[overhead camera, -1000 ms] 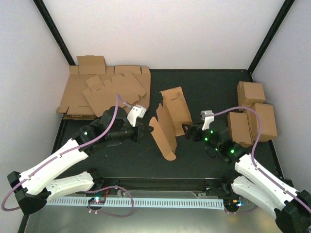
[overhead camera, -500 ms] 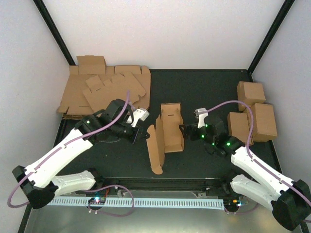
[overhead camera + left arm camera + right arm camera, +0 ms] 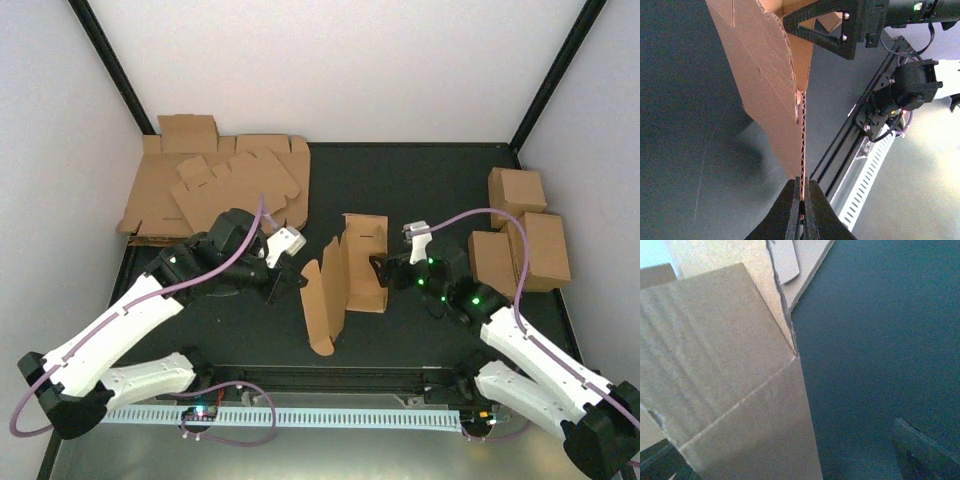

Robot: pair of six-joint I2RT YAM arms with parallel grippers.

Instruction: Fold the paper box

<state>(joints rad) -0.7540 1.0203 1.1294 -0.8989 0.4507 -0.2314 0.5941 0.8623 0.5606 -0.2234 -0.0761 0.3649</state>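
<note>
left gripper (image 3: 297, 284), clenched: in the left wrist view its two fingers (image 3: 792, 206) pinch the corrugated edge of a long flap, which stands on edge and runs away from the camera. the flap belongs to the paper box (image 3: 352, 268), a half-erected brown die-cut piece near the middle of the dark table (image 3: 430, 190), between the two arms; the held flap (image 3: 318, 300) juts toward the near edge on the box's left side, while the main body stands open-topped with a slotted panel at its far end. right gripper (image 3: 379, 270), released: its jaws stand wide apart at the box's right wall. in the right wrist view the creased cardboard (image 3: 735, 390) fills the left half, and one of its fingers (image 3: 920, 452) at the lower right is parted from it by bare table. whether the other finger touches the wall cannot be told. outward, a heap of flat blanks (image 3: 215, 185) lies at the far left corner, well apart from the box. three folded boxes (image 3: 525, 240) sit together by the right wall. a white perforated strip (image 3: 330, 415) runs along the near edge between the arm bases.
</note>
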